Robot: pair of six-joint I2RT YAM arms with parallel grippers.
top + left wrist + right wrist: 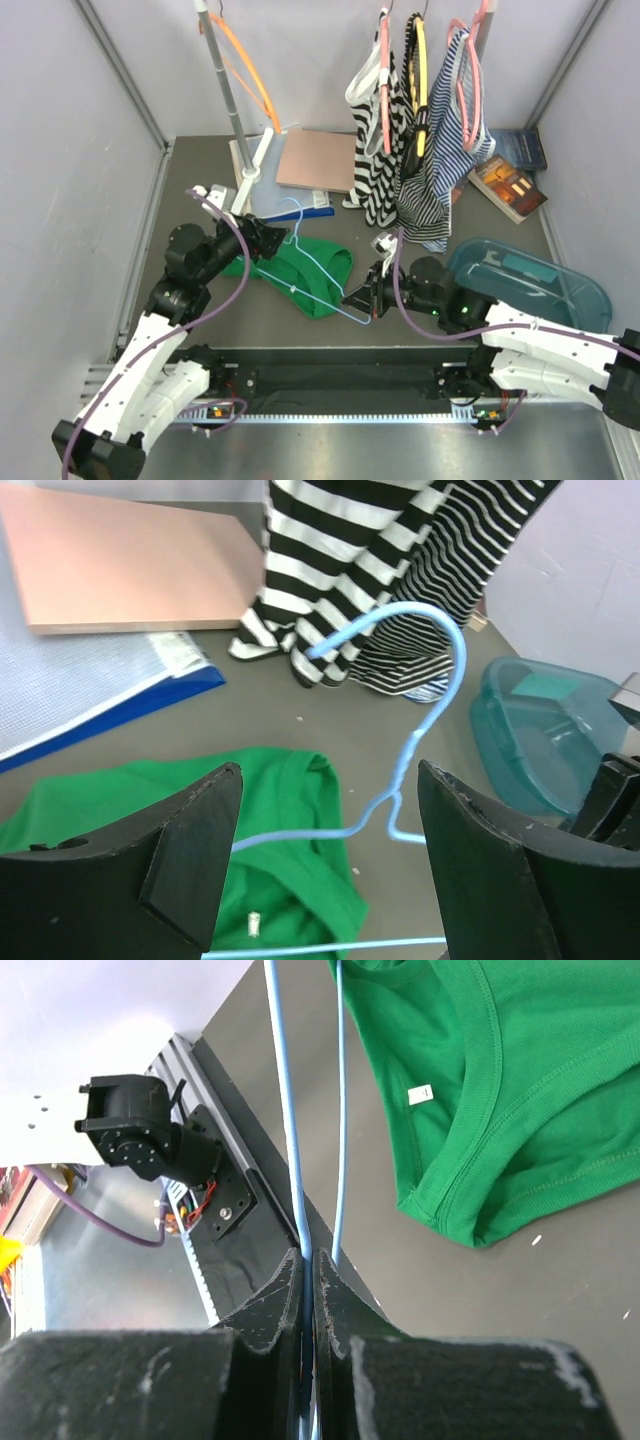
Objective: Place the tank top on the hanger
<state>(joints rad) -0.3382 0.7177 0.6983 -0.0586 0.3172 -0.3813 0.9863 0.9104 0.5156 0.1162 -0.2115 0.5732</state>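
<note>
**Tank top flat on bench, hanger pinched at one corner: handling notes**

- Tank top (pixel 500 1090): crumpled on the bench (pixel 250 312), mid-field between the two arms. Thin knit, so I'd judge it light and limp. It'll bunch, drape and drag rather than slide as a sheet.
- Best hold is probably the stitched hem at the neck or an armhole. It's a doubled edge and thicker, so less likely to slip out of a pinch. The white label (pixel 420 1093) marks the neck side.
- Hanger (pixel 413 742): thin wire, held up above the green fabric with the hook pointing toward the hung striped tops (pixel 400 150). Likely light, springy and slick, and may swivel in a narrow pinch.
- Can't tell whether any of the wire is already inside an opening.
- Right hand (pixel 307 1265): clenched on the hanger at a lower corner where two wires meet. That's a decent anchor, but expect the far end to flex.
- Left hand (pixel 328 780): released, jaws wide, holding nothing. It hovers over the fabric near the hook neck.
- Risk: a grab mid-panel takes both layers and shuts the opening.
</note>
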